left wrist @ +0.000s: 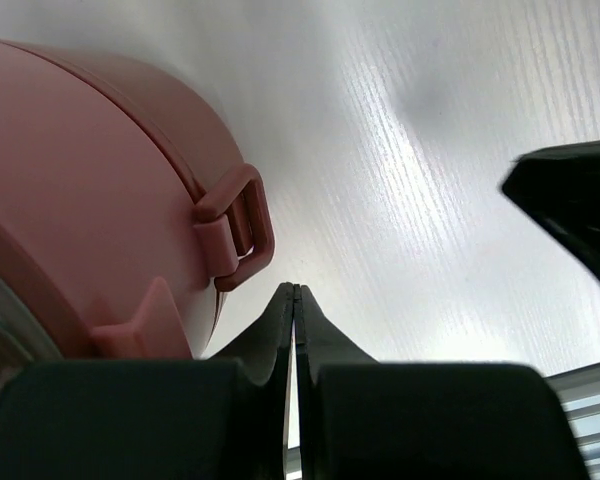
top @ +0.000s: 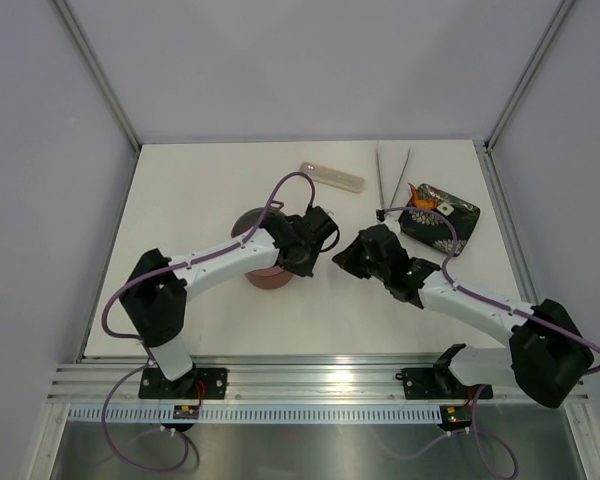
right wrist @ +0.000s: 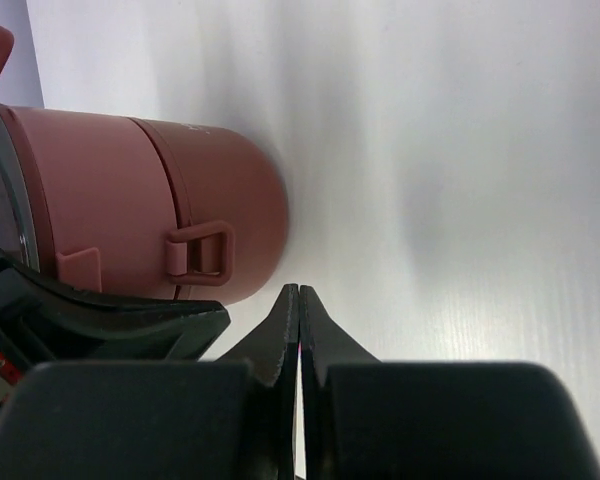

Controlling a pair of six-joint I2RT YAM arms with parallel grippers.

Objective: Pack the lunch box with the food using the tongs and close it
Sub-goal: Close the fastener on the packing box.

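The lunch box point(top: 268, 277) stands stacked as one maroon tower, mostly hidden under my left arm; its wall and a latch loop point(left wrist: 242, 226) fill the left of the left wrist view. The right wrist view shows the lunch box point(right wrist: 130, 200) from the side. My left gripper point(top: 328, 236) is shut and empty just right of the box, its tips point(left wrist: 296, 291) pressed together. My right gripper point(top: 344, 258) faces it, shut and empty point(right wrist: 298, 291). The tongs point(top: 392, 175) lie at the back right. Orange food point(top: 425, 200) and a white piece point(top: 446, 209) sit on the tray.
A black patterned tray point(top: 458, 228) lies at the right, next to the tongs. A long pale cutlery case point(top: 332, 176) lies at the back centre. The two gripper heads are close together in the middle of the white table point(top: 200, 180).
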